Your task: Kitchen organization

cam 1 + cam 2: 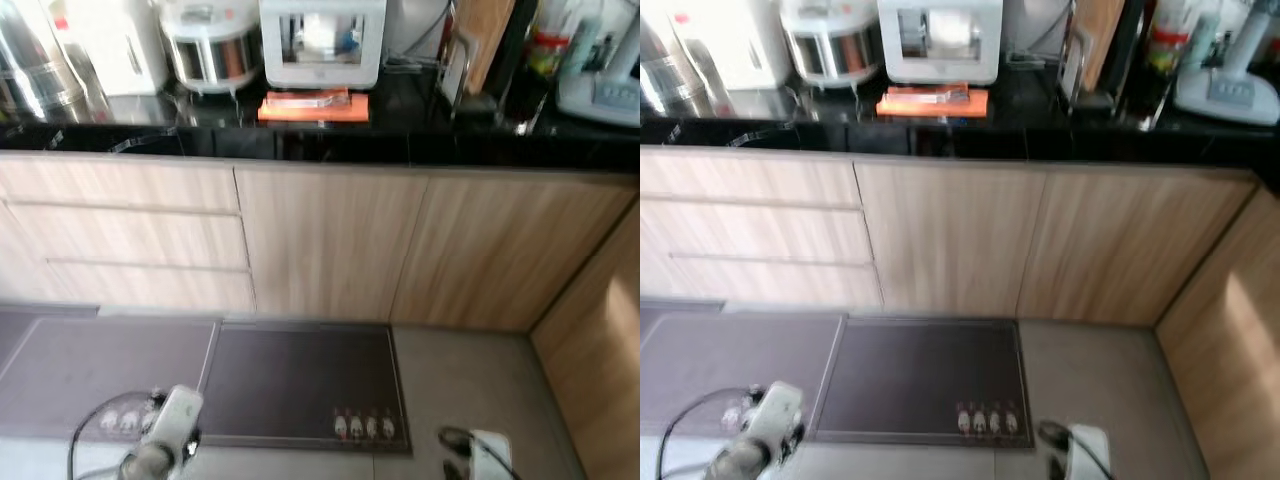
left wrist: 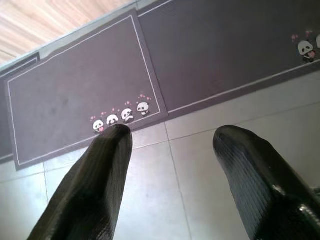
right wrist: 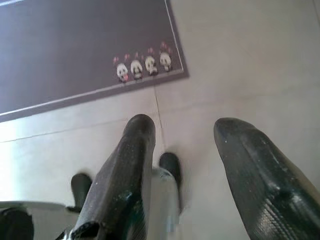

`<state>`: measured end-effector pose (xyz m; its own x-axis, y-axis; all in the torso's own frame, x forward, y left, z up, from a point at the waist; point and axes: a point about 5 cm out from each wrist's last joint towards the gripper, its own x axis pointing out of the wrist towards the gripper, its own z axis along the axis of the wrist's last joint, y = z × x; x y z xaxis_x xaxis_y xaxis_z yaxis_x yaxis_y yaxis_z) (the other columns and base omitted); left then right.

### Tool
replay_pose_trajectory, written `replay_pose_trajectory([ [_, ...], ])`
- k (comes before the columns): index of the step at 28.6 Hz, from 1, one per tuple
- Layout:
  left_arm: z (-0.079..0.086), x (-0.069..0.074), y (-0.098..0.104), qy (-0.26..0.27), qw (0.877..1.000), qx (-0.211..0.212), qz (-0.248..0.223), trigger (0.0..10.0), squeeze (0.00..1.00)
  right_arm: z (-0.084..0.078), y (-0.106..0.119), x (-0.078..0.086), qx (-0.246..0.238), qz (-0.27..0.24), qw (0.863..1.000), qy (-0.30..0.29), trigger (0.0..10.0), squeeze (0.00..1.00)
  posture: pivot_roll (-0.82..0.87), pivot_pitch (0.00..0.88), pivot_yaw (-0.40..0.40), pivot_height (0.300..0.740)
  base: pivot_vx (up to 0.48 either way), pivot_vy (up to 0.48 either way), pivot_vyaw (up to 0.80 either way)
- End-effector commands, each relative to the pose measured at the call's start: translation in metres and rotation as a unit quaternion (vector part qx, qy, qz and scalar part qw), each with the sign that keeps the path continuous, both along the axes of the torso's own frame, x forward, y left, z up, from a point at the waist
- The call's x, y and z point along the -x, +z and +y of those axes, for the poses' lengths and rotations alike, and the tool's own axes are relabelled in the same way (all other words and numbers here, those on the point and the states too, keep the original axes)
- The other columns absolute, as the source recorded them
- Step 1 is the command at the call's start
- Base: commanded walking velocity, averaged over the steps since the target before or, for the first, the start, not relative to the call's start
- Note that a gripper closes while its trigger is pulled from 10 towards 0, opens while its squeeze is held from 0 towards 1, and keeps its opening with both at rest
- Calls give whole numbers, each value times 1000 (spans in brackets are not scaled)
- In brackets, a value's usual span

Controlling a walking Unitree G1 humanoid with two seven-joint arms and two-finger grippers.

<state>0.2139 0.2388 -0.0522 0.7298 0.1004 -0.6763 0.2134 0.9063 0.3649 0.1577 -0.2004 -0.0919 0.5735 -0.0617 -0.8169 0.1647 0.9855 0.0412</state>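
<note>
Two arms hang low over the floor in my feed. Left gripper (image 2: 167, 135): fingers spread wide, holding nothing, above tile beside a dark panda mat (image 1: 300, 385). Right gripper (image 3: 187, 130): fingers likewise wide, empty. Up on the black desk (image 1: 400, 145), left to right: rice cooker (image 1: 212, 45), white appliance (image 1: 322, 40), orange pack (image 1: 314, 106) lying before it.

Countertop (image 1: 400, 140): black — rice cooker (image 1: 212, 45), white appliance (image 1: 322, 40), orange board (image 1: 314, 106).
Floor (image 1: 460, 370): grey tiles — two dark panda mats (image 1: 300, 385).
</note>
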Motion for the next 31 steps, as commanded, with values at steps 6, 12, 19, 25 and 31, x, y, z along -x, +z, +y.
replay_pose_trajectory([
  [6,-3,-2,1,-14,1000,-3,1,10000,0,-6,2,-3,10,-2,1000,0,10000,0,-24,0,13,740,0,461,0],
  [12,-4,-3,1,-14,1000,-3,1,10000,0,-7,1,1,12,6,1000,4,10000,0,-22,0,2,740,0,461,0],
  [19,0,-1,0,9,1000,-4,4,10000,0,-9,3,-3,25,1,999,35,10000,0,-4,0,-34,740,0,461,0],
  [25,8,17,-11,44,997,12,56,10000,0,-5,8,-16,34,-12,998,51,10000,0,3,0,-48,740,0,437,0],
  [31,8,22,-14,45,996,20,79,10000,0,-8,16,-32,42,-30,997,64,10000,0,8,0,-52,740,0,455,0],
])
